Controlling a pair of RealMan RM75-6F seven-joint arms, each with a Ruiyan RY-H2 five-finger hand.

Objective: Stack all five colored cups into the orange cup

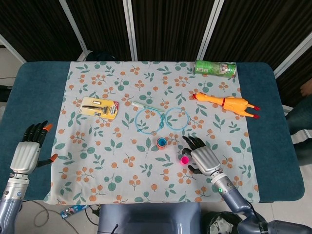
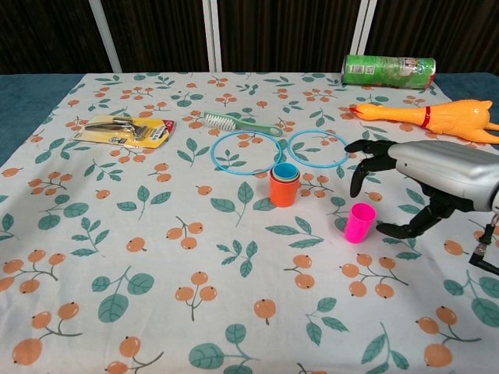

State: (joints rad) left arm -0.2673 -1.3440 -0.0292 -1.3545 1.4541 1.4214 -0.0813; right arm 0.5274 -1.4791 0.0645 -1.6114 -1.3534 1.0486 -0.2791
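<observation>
- Head view: the right hand (image 1: 201, 157) is spread wide, holding nothing, just beside the small pink plastic cup (image 1: 185, 159); the left hand (image 1: 27, 150) hovers over the blue table edge (image 1: 34, 97), fingers apart.
- Chest view: the pink cup (image 2: 359, 222) stands upright between the right hand's fingers (image 2: 360, 168) and thumb, untouched; the orange plastic cup (image 2: 284, 186), other cups nested inside, stands near.

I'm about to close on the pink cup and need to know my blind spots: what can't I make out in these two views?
- How many cups sit nested in the orange cup: both views, only the rims show.
- Whether the right hand touches the pink cup: head view too small, chest view unclear.
- Left hand: outside the chest view.
- Label on the green can: too small in both.
</observation>
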